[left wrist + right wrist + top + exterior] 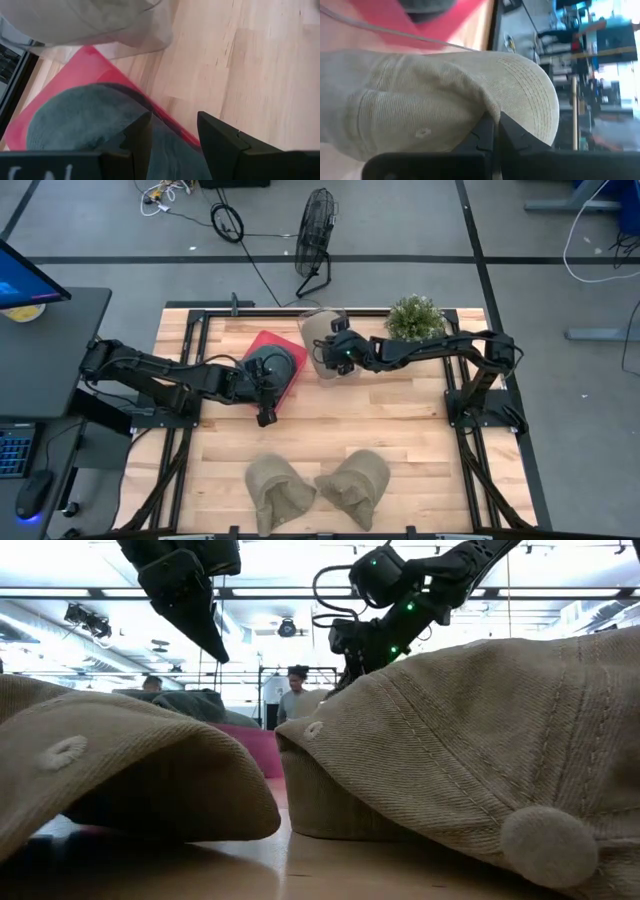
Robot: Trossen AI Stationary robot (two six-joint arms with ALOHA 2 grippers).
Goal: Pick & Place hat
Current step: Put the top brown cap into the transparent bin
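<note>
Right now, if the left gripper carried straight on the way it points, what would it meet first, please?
Probably the dark grey cap lying on the red tray: the open left gripper sits just above it, though depth is unclear.

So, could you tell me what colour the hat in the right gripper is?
The hat pinched by the right gripper is beige corduroy, clearest in the right wrist view.

two hats point(278, 491) point(355, 477) lie side by side at the table's point(420, 440) front edge, a tray point(280, 365) and plant point(414, 318) behind them.
</note>
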